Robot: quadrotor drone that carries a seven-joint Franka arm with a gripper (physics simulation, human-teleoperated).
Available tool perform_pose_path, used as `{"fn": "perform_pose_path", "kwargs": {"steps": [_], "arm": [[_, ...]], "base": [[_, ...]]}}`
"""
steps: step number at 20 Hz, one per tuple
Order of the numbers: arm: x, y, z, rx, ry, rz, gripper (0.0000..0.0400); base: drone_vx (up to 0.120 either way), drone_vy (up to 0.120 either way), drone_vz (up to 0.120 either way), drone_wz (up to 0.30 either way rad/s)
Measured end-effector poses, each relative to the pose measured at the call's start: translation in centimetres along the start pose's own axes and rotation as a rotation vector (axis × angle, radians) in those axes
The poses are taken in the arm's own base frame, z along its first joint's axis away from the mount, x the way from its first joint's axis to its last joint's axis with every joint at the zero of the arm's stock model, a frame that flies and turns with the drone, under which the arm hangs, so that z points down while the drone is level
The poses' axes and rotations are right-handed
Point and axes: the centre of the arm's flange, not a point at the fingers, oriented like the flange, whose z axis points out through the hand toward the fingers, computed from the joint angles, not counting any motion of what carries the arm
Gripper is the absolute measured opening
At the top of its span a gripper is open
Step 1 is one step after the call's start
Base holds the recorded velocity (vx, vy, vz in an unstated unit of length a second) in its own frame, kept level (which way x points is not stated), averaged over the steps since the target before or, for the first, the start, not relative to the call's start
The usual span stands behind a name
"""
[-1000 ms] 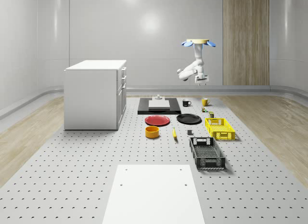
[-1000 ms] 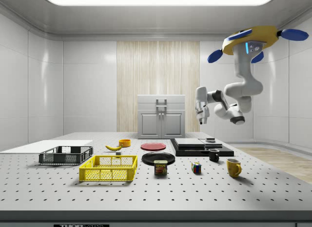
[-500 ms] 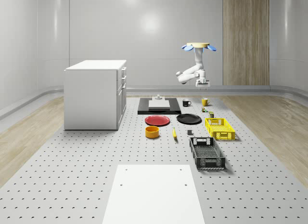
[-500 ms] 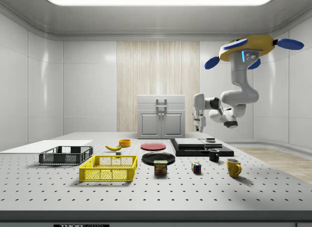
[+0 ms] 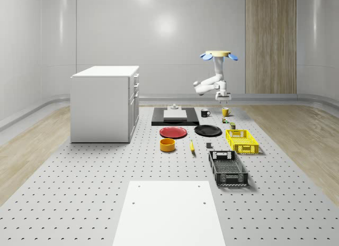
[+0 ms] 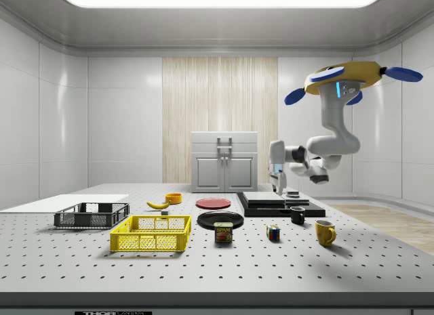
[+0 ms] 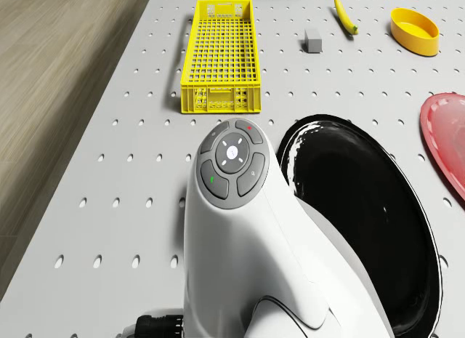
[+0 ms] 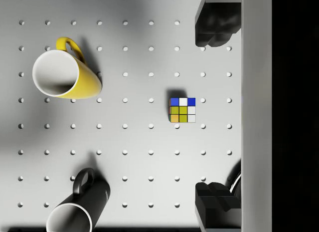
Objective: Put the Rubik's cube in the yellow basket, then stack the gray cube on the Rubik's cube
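A white cabinet (image 5: pixel 105 103) is standing on the perforated table (image 5: pixel 79 203). A red plate (image 5: pixel 174 132) is lying beside a black plate (image 5: pixel 207 130), a yellow bowl (image 5: pixel 167 145) and banana (image 5: pixel 192 146) sitting near a black basket (image 5: pixel 228 167).

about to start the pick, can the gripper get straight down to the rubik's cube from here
Probably yes. The gripper hangs open above the rubik's cube, which sits alone on bare table; the yellow mug and black mug stand apart from it.

Glossy black plate (image 7: pixel 363 229) — matt perforated table (image 7: pixel 131 171) — plastic yellow basket (image 7: pixel 218 58)
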Motion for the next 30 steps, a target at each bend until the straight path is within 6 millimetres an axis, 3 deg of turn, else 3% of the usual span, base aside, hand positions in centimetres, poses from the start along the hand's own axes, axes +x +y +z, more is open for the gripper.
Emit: {"fn": "perform_pose_path", "kwargs": {"steps": [24, 30], "arm": [[0.0, 0.0, 0.0, -0.002, 0.002, 0.000, 0.0400], [0.0, 0.0, 1.1, -0.002, 0.002, 0.000, 0.0400]], "base": [[0.015, 0.007, -0.120, 0.000], [0.000, 0.000, -0.013, 0.000]]}}
